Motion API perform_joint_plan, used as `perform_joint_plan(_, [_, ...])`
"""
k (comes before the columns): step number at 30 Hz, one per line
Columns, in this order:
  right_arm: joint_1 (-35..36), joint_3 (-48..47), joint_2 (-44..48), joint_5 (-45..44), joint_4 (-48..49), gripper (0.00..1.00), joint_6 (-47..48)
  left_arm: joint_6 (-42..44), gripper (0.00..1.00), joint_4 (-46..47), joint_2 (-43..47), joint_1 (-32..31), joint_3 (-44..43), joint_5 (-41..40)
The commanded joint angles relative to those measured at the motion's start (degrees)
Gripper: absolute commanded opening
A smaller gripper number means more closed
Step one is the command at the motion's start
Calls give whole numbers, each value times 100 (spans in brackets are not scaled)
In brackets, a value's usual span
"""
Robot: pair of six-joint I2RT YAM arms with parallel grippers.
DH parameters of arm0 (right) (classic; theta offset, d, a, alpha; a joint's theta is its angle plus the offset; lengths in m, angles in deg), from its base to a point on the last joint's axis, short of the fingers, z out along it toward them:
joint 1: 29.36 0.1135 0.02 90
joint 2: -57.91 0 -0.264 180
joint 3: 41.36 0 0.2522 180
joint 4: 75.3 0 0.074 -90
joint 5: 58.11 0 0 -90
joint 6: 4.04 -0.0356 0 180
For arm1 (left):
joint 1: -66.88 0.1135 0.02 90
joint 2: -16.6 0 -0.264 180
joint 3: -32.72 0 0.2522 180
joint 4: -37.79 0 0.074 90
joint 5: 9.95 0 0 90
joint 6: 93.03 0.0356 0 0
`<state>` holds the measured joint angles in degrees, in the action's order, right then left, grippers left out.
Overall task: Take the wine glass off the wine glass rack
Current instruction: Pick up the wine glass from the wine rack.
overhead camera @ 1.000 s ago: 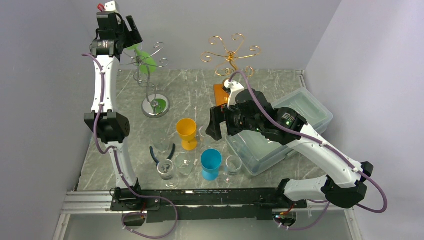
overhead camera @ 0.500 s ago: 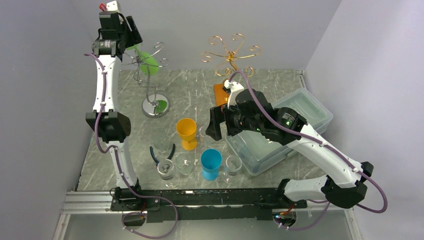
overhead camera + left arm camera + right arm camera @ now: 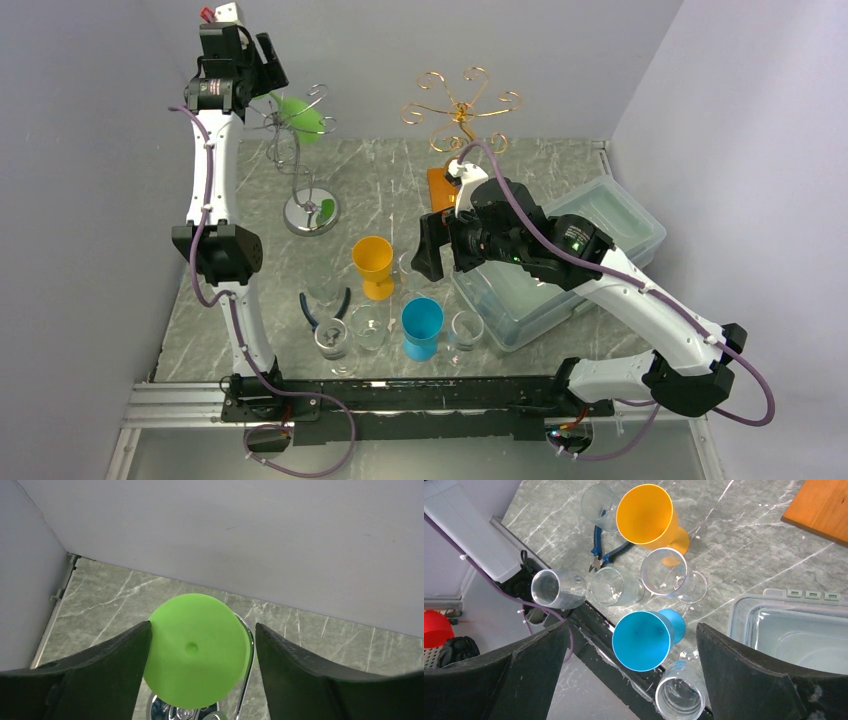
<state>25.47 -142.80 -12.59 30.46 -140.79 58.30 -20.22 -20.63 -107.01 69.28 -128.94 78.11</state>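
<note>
There are two racks on the table, a silver rack (image 3: 300, 165) at the far left and a gold rack (image 3: 460, 100) at the far middle. One green wine glass (image 3: 197, 650) hangs on the silver rack, high up near the back wall. Nearer the arms stand one orange cup (image 3: 373, 262), one blue cup (image 3: 421, 325) and five clear glasses (image 3: 681, 692) clustered around them. One pair of blue-handled pliers (image 3: 606, 555) lies among the glasses. One clear plastic box (image 3: 600, 225) sits at the right, and one wooden board (image 3: 824, 510) lies by the gold rack's foot. The left gripper (image 3: 203, 625) is raised to the top of the silver rack, and the round green foot of the wine glass lies directly between its fingers (image 3: 100, 670). One finger sits right at the foot's rim. The other is just beside it, with a narrow gap and a loop of the rack's wire between them. The jaws stand wide and are not closed on the glass, which hangs from the wire. The right gripper (image 3: 632, 624) hovers over the blue cup and the clear glasses, well apart from the wine glass. Its jaws are spread fully and hold nothing.
</note>
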Motion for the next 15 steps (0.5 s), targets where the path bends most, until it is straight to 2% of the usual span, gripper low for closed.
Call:
perform_joint_plan(1, [-25,-56,91,-24,260,100,-50,95,84,-393,69,12,-185,-263])
perform_joint_plan(8, [-25,-48,85,-15,246,100,-70,135,95,-534,89,18,-75,-379])
perform_joint_plan(15, [-25,-41,89,-24,251,100,-82,124,98,-329,208,37,21,-322])
